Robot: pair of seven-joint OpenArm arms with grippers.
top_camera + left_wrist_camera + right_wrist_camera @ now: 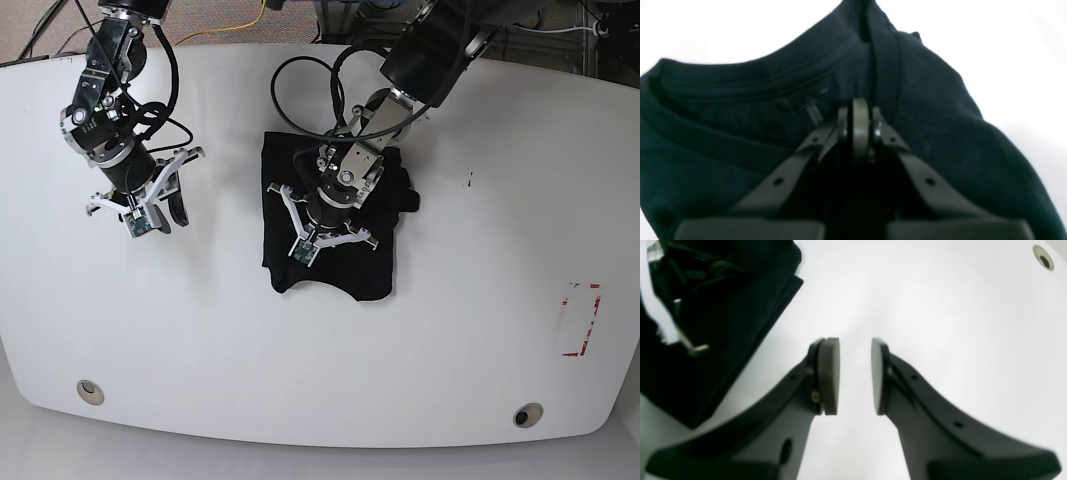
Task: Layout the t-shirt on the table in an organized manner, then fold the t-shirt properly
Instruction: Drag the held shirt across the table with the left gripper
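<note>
The plain black soft-fabric short-sleeved t-shirt point(330, 215) lies in a bunched, partly folded heap on the large glossy white tabletop point(450, 330), nearer the far edge than the near edge and roughly midway between the left and right edges as the base view shows them. Its outline is uneven, with a lobe of cloth sticking out toward the side where red tape marks point(580, 320) sit near the tabletop's edge.

The left hand point(860, 130) is pressed down onto the t-shirt point(740, 110), just beside the ribbed neckline. Its grey pads point(860, 123) are clenched together, face to face, with a ridge of black cloth running up and away from their tips; whether fabric is actually pinched between the pads cannot be told, as the close view is blurred there. In the base view this left hand point(322, 228) sits over the middle of the heap, its white fittings and black cables above the cloth.

The right hand point(855, 375) hangs over bare tabletop point(940, 323), well apart from the t-shirt point(723, 323), whose edge shows at the side of the right wrist view. Its two pads stand released, with a clear gap of white surface between them and nothing held. A round grommet hole point(1043, 258) lies in the tabletop beyond it. In the base view the right hand point(140, 205) is toward the far left corner.
</note>
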